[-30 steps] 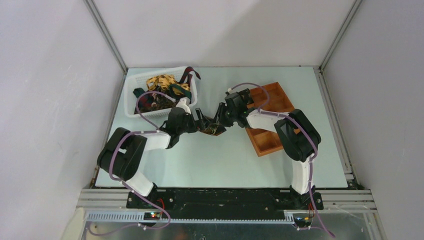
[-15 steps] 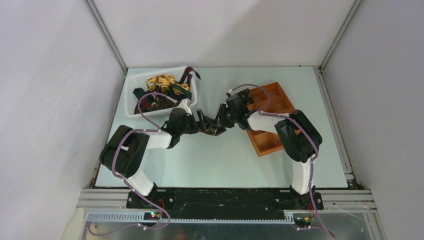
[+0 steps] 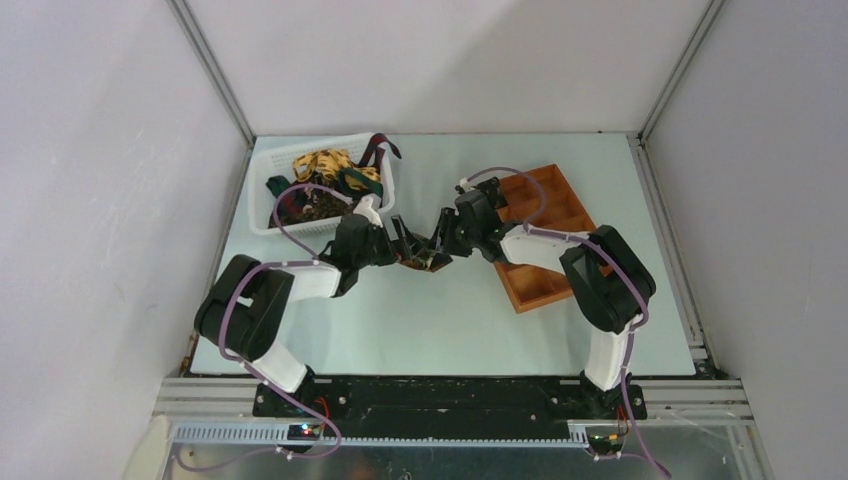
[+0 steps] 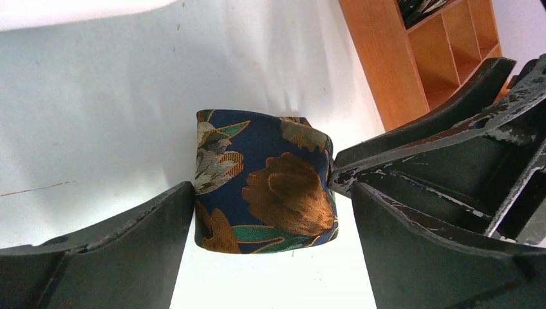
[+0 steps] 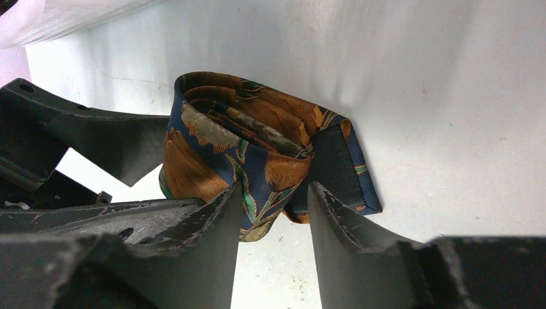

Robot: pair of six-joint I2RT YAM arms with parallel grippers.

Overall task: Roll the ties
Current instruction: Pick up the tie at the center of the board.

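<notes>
A rolled tie [image 3: 415, 262] [image 4: 267, 187] [image 5: 238, 148], navy with brown and green flowers, stands on the table between the two arms. My left gripper [image 3: 400, 245] [image 4: 270, 193] is open wide, with a finger on each side of the roll. Its left finger touches the roll and its right finger stands apart from it. My right gripper [image 3: 437, 247] [image 5: 270, 190] comes in from the other side. It is partly open around the roll's outer layers and the dark tail end, and fabric touches both fingers. More ties [image 3: 325, 165] lie heaped in the white basket [image 3: 262, 215].
The orange-brown compartment tray [image 3: 545, 290] [image 4: 386, 64] lies right of the roll, under the right arm. A dark coil [image 4: 418, 8] sits in one far compartment. The basket's edge [image 5: 64, 19] is just behind the roll. Grey walls enclose the table.
The right arm's elbow has swung slightly to the right and its wrist has shifted a little. The left arm and the roll stay in place.
</notes>
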